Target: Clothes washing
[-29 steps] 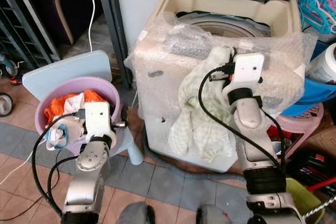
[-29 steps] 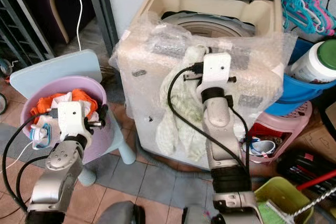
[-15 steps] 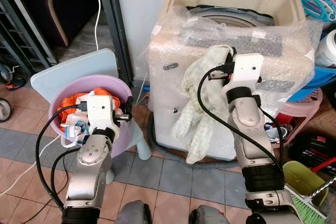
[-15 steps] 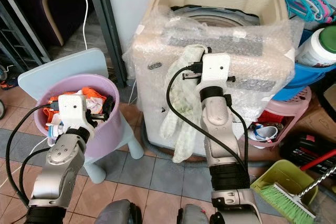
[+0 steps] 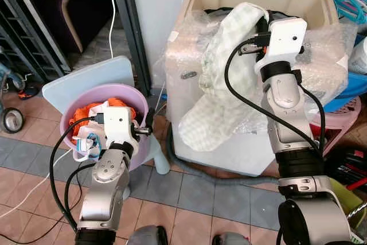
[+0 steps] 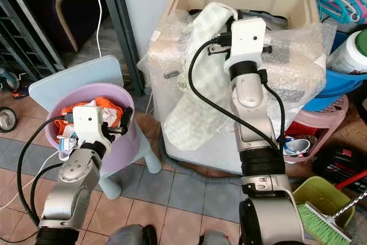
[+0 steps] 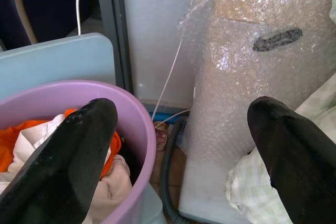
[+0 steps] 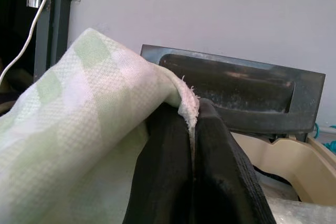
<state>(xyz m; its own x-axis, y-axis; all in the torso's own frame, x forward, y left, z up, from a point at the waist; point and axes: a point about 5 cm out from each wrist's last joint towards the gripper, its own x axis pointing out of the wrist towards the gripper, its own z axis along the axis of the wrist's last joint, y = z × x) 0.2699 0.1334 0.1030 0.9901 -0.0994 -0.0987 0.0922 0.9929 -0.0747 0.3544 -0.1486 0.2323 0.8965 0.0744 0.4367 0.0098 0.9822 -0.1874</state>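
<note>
A: What differs from a second ago?

B: The right hand point(image 8: 191, 145) has risen from the front of the washing machine point(image 5: 298, 12) to its open rim, upper centre of the frame. Its fingers point(image 8: 168, 166) are pressed together on the pale green checked cloth point(image 5: 221, 84), which now drapes higher.

A: And the left hand point(image 7: 178, 150)?

B: Spread wide and holding nothing, at lower left above the purple basin point(image 5: 123, 93) of clothes on the blue chair point(image 5: 86, 78).

Washer drum point(image 5: 287, 14) mostly hidden behind cloth point(image 5: 221, 78), bubble wrap point(image 5: 321, 67).
</note>
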